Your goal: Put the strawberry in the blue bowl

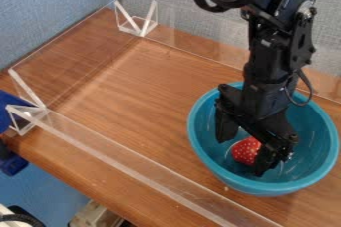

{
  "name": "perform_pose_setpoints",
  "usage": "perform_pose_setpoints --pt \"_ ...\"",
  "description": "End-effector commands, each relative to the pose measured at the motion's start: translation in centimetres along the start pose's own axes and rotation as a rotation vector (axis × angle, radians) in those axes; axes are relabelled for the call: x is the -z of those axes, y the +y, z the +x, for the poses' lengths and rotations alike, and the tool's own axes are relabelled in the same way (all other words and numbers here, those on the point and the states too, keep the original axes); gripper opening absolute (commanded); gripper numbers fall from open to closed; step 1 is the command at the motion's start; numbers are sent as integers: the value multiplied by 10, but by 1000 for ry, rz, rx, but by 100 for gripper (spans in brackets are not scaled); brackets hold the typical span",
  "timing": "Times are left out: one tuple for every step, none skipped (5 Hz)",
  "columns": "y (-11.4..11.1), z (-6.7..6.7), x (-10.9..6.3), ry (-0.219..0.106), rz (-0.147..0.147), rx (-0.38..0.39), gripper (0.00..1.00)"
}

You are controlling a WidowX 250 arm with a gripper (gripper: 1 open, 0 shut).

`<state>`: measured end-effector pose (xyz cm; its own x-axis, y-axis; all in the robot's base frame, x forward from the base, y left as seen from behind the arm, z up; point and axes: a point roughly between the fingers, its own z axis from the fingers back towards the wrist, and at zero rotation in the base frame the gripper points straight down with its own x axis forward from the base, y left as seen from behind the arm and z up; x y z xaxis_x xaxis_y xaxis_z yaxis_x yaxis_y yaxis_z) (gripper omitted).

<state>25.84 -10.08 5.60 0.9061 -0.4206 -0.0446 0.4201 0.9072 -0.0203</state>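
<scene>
The blue bowl stands on the wooden table at the right, near the front edge. Inside it lies the strawberry, red, on the bowl's floor. My gripper hangs straight down into the bowl, directly over the strawberry. Its black fingers stand spread apart on either side of the fruit, open, with the strawberry showing free between them.
A clear acrylic wall runs along the table's front and left edges, held by white corner brackets. The wooden tabletop stretches to the left of the bowl. The black arm rises above the bowl.
</scene>
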Motion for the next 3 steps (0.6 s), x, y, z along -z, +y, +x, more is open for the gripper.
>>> perform_pose_setpoints --pt "0 7 -34 -93 20 4 100" --pt "3 5 -57 -125 37 -6 100" --pt "10 2 -97 -176 75 -26 100"
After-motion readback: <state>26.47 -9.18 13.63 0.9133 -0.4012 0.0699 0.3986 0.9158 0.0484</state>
